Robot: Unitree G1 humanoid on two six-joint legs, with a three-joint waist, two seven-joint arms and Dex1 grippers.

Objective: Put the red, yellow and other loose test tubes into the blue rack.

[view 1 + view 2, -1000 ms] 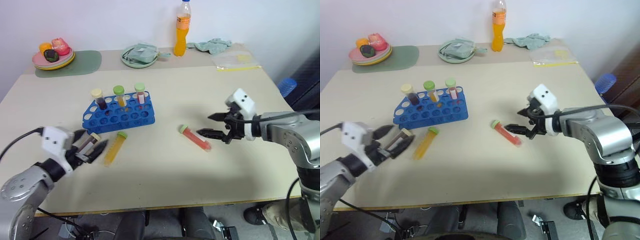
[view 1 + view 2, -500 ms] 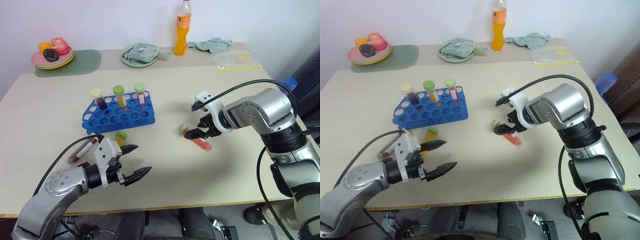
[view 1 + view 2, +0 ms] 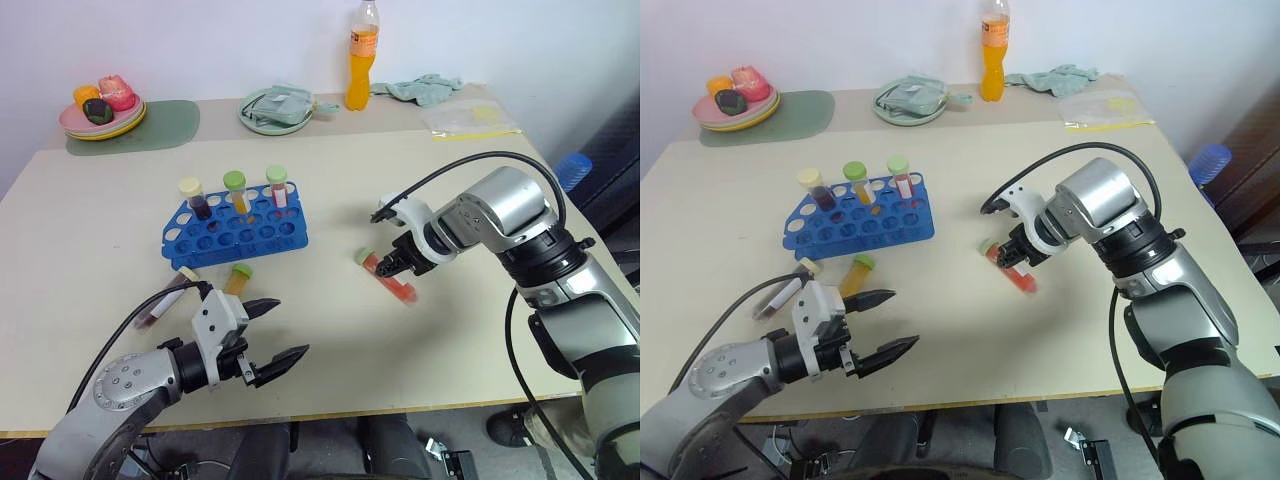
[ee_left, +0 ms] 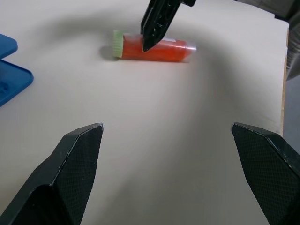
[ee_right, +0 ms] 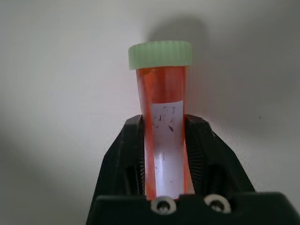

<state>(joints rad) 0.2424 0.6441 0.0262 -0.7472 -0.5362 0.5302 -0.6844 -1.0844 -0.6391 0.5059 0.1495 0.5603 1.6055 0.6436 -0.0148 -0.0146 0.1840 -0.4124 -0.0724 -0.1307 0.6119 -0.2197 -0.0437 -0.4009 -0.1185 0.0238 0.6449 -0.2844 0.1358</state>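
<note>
Now gripping: the red tube

Right pincer point(image 3: 1012, 254) had clamped on the red tube point(image 5: 164, 136), which lay flat on the table point(image 3: 450, 330), green cap poking out past its fingertips. Left pincer point(image 3: 272, 330) hung wide apart and empty, near the table's front edge. The blue rack point(image 3: 235, 232) stood well off to the right pincer's left. Pickup looked in hand; next it called for lifting, tipping the tube upright and carrying it to a free hole.

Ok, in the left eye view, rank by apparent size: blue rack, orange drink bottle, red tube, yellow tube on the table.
1. blue rack
2. orange drink bottle, though farthest from the camera
3. red tube, partly covered by the right gripper
4. yellow tube, partly hidden by the left arm, so 3 versus 4 is unsure
</note>
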